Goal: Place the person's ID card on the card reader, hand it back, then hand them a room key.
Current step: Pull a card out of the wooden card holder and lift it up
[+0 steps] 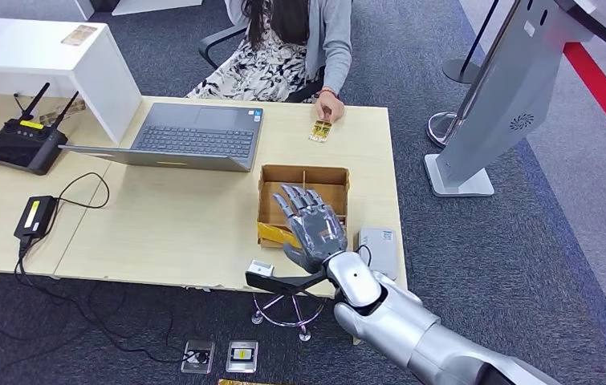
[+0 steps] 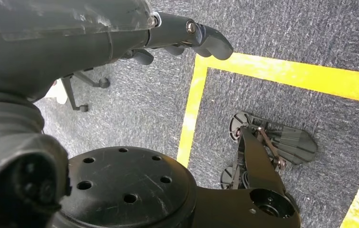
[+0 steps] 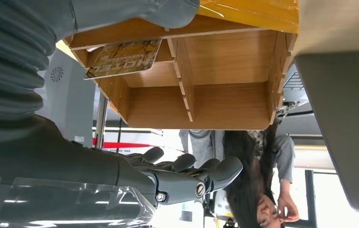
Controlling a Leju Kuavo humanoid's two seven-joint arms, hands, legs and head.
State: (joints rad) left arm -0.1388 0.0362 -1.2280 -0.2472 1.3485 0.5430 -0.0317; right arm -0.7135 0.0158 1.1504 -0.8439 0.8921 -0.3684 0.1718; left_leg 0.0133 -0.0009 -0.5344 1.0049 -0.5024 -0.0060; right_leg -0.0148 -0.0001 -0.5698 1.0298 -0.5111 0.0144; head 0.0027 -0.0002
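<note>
My right hand (image 1: 311,227) hovers open, fingers spread, over the near side of a wooden divided box (image 1: 303,178) at the table's near right. In the right wrist view a gold-patterned card (image 3: 122,58) lies in one compartment of the box (image 3: 225,66), apart from my fingers (image 3: 191,168). A grey card reader (image 1: 378,250) sits right of the box, by the table's edge. Across the table a seated person touches a gold card (image 1: 320,131) lying on the tabletop. My left hand (image 2: 182,38) hangs beside my body above the carpet, holding nothing.
An open laptop (image 1: 195,136) stands left of the box. A black router (image 1: 25,144), a power adapter (image 1: 34,216) with cables and a white riser (image 1: 42,60) are further left. A grey kiosk stand (image 1: 508,104) is on the floor at the right.
</note>
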